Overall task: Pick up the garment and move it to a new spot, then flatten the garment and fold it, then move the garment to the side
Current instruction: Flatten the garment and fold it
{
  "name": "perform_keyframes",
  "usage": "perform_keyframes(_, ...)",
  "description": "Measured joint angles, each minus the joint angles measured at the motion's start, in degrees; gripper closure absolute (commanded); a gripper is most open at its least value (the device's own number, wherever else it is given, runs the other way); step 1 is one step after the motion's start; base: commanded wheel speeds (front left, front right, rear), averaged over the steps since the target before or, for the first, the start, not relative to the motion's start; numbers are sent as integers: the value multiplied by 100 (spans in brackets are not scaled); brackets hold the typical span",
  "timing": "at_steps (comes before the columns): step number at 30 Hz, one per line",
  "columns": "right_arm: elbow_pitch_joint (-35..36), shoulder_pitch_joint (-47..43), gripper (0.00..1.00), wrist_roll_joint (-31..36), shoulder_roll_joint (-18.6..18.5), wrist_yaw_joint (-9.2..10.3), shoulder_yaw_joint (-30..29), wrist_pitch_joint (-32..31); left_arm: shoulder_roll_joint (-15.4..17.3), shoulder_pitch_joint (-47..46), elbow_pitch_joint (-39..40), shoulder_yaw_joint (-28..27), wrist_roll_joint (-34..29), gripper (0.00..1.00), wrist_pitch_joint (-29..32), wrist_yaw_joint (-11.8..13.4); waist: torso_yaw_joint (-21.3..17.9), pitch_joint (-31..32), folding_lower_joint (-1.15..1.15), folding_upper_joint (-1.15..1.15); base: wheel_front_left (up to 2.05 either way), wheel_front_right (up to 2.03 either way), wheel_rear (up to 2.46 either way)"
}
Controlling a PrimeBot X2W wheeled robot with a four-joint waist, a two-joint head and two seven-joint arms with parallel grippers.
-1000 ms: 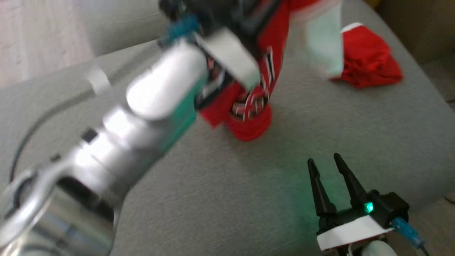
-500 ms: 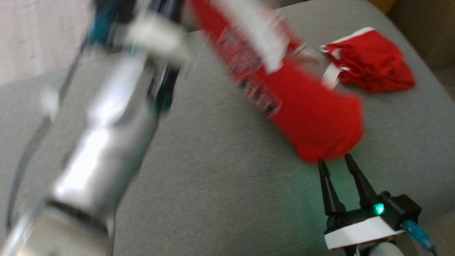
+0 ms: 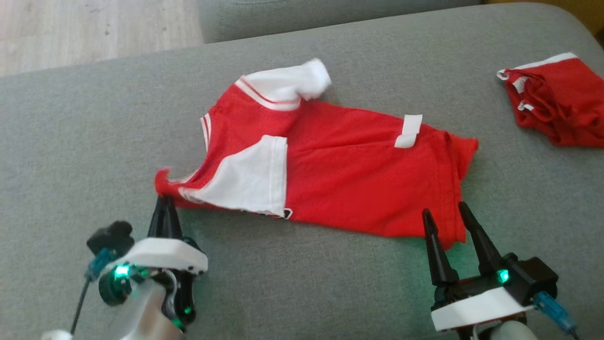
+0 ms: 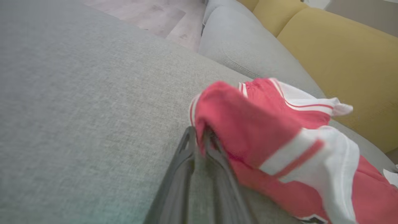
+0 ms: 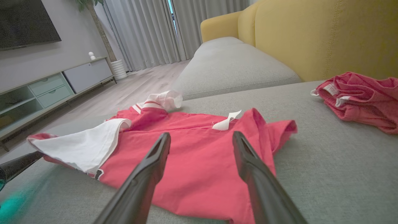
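The garment point(image 3: 349, 174), judged light, limp and prone to bunching, was recorded lying rumpled near the front edge of the sofa seat point(image 3: 302, 288), one corner pinched in the closed left gripper point(image 3: 165, 212), and the hem corner by the spread right gripper point(image 3: 444, 212) was judged the second hold.

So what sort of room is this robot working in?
Most likely a home living room: the garment lies on a grey sofa seat with yellow back cushions, and there is a TV on the wall above a low cabinet, plus floor-length curtains.
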State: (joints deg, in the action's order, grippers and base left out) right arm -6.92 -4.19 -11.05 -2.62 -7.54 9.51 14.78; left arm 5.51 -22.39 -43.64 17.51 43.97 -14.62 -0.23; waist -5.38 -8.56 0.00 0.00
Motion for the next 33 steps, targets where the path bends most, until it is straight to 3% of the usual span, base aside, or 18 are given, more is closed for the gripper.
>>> perform_keyframes(4, 0, -4, 0, 4, 0, 0, 26, 0, -99, 357, 508, -433, -599, 0, 1, 122, 55, 27, -1, 0, 0, 0, 0)
perform_keyframes(8, 0, -4, 0, 4, 0, 0, 31, 0, -33, 630, 1717, -533, -2210, 0, -1, 455, 43, -1, 0, 0, 0, 0, 0)
perform_keyframes(11, -3, -5, 0, 4, 0, 0, 97, 0, -37, 717, 2479, -179, -3205, 0, -9, 479, 8, -14, 0, 0, 0, 0, 0)
perform_keyframes(14, -3, -5, 0, 4, 0, 0, 129, 0, -37, 848, 2702, 511, -3925, 0, -9, 310, -38, -30, 0, 0, 0, 0, 0)
perform_keyframes(20, -40, -6, 0, 2, 0, 0, 165, 0, 34, 1085, 1884, 1467, -4517, 0, -8, -138, -120, 0, 0, 0, 0, 0, 0)
perform_keyframes(27, -68, -4, 0, -8, 0, 0, 203, 0, 130, 682, 814, 1591, -4780, 0, -8, -25, -244, -23, 0, 0, 0, 0, 0)
perform_keyframes(33, -69, 7, 0, -56, 0, 0, 222, 0, 164, 248, 575, 1750, -4946, 0, -8, 63, -283, -112, 0, 0, 0, 0, 0)
